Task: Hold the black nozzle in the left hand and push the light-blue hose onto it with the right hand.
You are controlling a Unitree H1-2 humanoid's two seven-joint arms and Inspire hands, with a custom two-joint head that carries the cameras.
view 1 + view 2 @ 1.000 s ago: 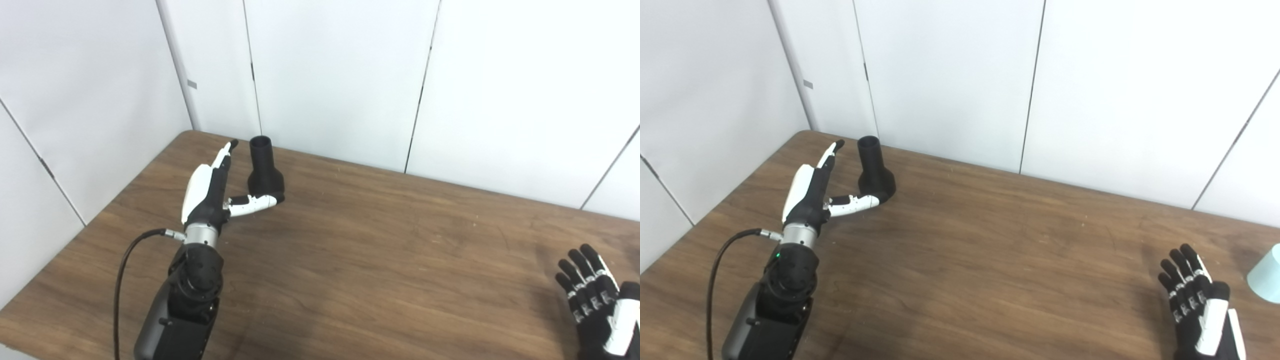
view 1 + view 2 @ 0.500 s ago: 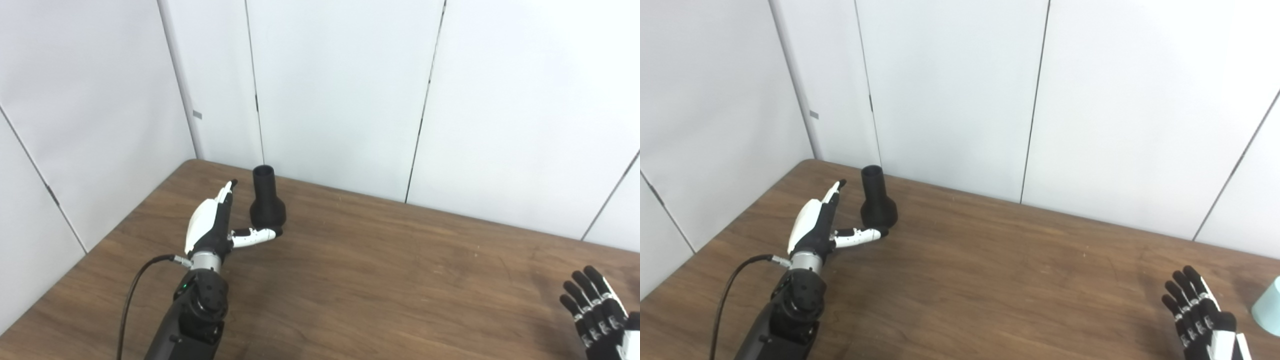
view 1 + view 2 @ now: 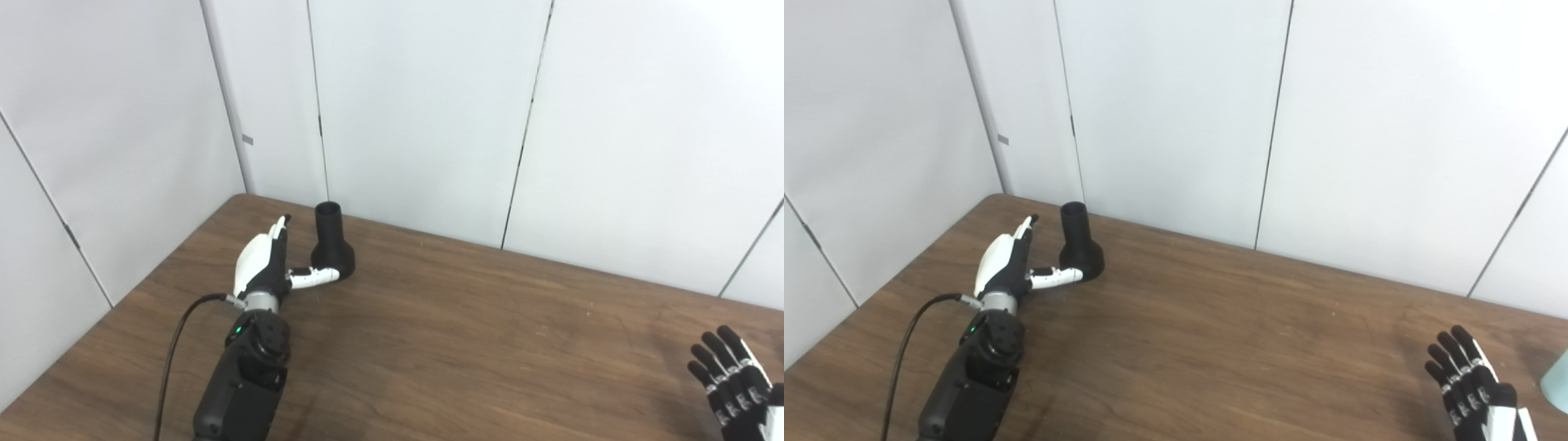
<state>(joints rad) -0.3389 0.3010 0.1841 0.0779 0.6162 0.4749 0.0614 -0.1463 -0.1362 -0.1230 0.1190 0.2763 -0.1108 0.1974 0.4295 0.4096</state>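
Observation:
The black nozzle (image 3: 331,246) stands upright on the wooden table (image 3: 465,331) near the far left corner, narrow end up. My left hand (image 3: 264,264) is open just left of it, fingers stretched up beside the nozzle, thumb reaching to its wide base; no grasp shows. My right hand (image 3: 1470,383) is open at the bottom right, palm toward me, holding nothing. The light-blue hose (image 3: 1557,376) shows only as a sliver at the right edge of the right eye view, right of that hand.
White wall panels (image 3: 429,110) stand close behind the table's far edge and along its left side. A black cable (image 3: 174,349) loops from my left wrist. The table's left edge runs diagonally near my left arm.
The camera has tilted up and shifted, so the scene sits lower in the picture. My left hand stays open beside the nozzle, thumb close to its base. My right hand stays open.

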